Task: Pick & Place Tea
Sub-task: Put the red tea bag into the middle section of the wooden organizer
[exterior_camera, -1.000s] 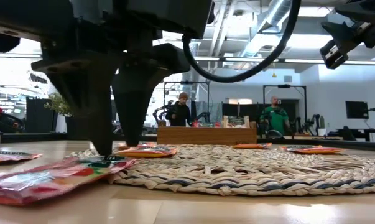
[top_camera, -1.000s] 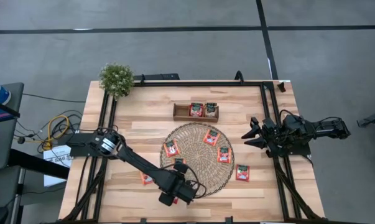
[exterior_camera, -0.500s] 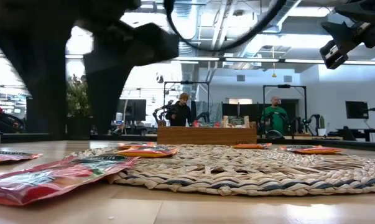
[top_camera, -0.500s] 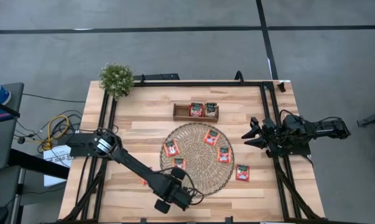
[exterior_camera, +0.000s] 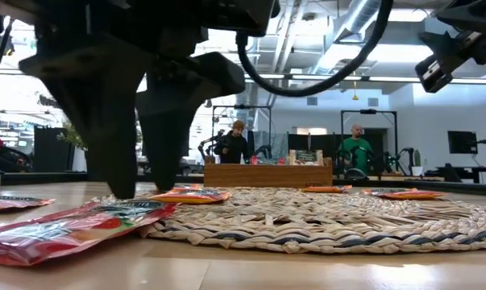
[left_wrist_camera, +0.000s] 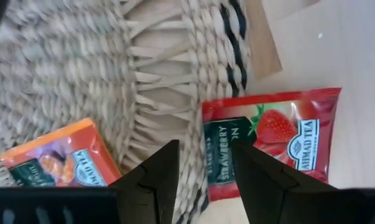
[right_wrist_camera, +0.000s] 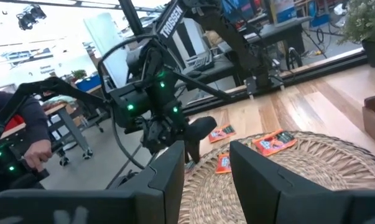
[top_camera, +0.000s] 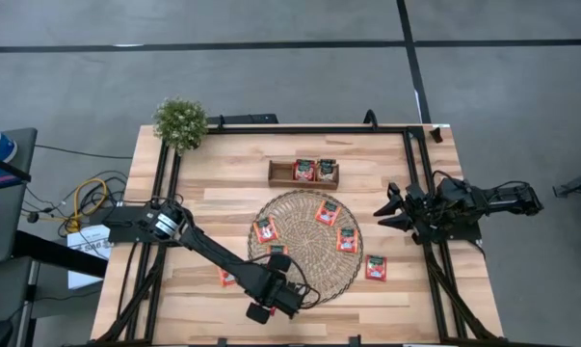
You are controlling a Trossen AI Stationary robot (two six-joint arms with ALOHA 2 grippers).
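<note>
Red-orange tea sachets lie about. Two stand in the wooden tray (top_camera: 303,173). Several lie flat on the round straw mat (top_camera: 305,241), and others lie on the wood (top_camera: 376,267) (top_camera: 227,278). My left gripper (exterior_camera: 144,192) (left_wrist_camera: 204,152) is open and points down at the mat's near-left rim. Its tips stand just above a strawberry sachet (left_wrist_camera: 271,140) (exterior_camera: 69,228) that rests with one edge on the mat rim; the arm hides this sachet in the high view. An orange sachet (left_wrist_camera: 53,163) lies on the mat beside it. My right gripper (top_camera: 388,212) (right_wrist_camera: 206,165) waits open at the table's right.
A potted plant (top_camera: 180,122) stands at the far-left corner. A black frame rail (top_camera: 420,183) runs round the table top. Bare wood shows along the near edge (top_camera: 386,308). People and other rigs (exterior_camera: 355,153) show in the room beyond the far edge.
My left gripper swung out toward the table's near edge and then came back over the mat's near-left rim, staying open. The strawberry sachet under it has kept its place.
</note>
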